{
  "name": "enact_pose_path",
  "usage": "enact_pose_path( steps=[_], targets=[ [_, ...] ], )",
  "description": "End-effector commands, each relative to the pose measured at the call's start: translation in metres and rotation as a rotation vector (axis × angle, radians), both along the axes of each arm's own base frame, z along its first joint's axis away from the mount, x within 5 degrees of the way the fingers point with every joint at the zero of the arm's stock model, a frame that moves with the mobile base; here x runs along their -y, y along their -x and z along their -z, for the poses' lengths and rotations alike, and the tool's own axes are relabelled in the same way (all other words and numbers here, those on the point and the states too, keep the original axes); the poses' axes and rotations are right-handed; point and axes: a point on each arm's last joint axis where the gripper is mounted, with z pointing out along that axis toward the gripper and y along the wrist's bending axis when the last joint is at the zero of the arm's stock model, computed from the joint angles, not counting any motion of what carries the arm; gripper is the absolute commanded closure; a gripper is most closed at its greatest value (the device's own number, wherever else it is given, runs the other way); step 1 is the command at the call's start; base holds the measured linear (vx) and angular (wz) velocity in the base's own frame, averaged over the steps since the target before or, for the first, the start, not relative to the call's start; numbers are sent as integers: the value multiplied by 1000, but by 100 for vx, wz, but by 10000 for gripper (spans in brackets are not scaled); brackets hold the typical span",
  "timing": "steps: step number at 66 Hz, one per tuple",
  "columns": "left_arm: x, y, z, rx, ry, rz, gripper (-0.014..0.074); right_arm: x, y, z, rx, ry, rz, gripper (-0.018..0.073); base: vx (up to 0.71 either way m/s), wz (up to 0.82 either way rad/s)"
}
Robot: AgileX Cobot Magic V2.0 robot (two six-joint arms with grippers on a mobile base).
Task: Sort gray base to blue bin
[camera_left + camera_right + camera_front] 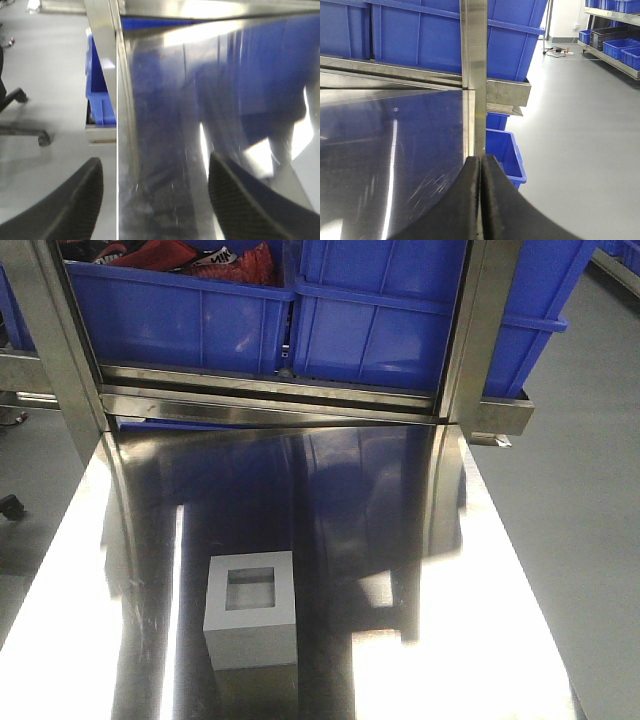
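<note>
The gray base (250,608) stands on the steel table (420,570) near its front, recess facing up. No gripper touches it, and neither gripper shows in the front view. Two bright-blue bins stand on a rack behind the table's far edge: a left one (180,315) and a right one (390,325) whose inside is hidden. My left gripper (155,200) is open and empty over the table's left edge. My right gripper (481,167) is shut on nothing over the table's right edge.
The left bin holds red and black items (170,255). Steel uprights (470,330) frame the rack. Another blue bin (506,152) sits on the floor right of the table, and one (100,95) sits under its left side. A chair base (25,130) stands on the floor at left.
</note>
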Motion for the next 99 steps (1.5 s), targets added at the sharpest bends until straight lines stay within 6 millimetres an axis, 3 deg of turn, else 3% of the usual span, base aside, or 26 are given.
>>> enact_pose_path(
  steps=[1,19,27,41,70,79,99],
  targets=[
    [1,-5,-18,121,13,2,146,0,0,-2,71,11,0,568,0,0],
    [13,-12,-26,86,107,61,147,0,0,-2,71,11,0,568,0,0],
    [32,-25,-35,1,94,217,147,0,0,-2,71,11,0,568,0,0],
    [68,-54,-45,-86,229,380,147,0,0,-2,71,11,0,568,0,0],
    [135,-104,-4,-334,211,474,147,0,0,-2,71,11,0,568,0,0],
    [140,-112,4,-371,149,408,147,0,0,-2,71,11,0,568,0,0],
    [143,-117,12,-397,198,313,146,0,0,-2,71,11,0,568,0,0]
  ],
)
